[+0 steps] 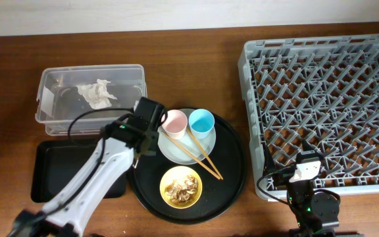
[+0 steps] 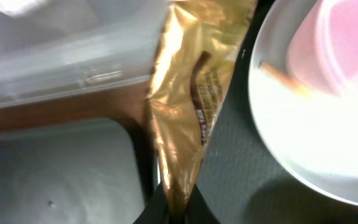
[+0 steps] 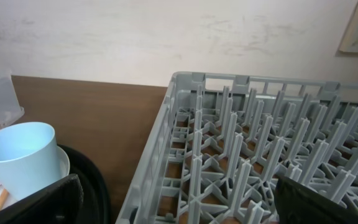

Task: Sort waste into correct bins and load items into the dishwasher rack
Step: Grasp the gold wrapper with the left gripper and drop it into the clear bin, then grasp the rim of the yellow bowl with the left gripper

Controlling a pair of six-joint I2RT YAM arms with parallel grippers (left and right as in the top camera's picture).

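My left gripper is shut on the gold-brown shiny wrapper and holds it by the round black tray's left edge, between the clear tub and the shallow black tray. In the overhead view my left gripper hides the wrapper. The crumpled white paper wad lies in the clear tub. The pink cup, blue cup and chopsticks sit on the pale plate. The yellow bowl holds food scraps. My right gripper is open and empty at the grey rack's front left corner.
The large round black tray carries the plate and the bowl. The rack's pegs stand right in front of my right gripper. Brown wooden table lies between the round tray and the rack.
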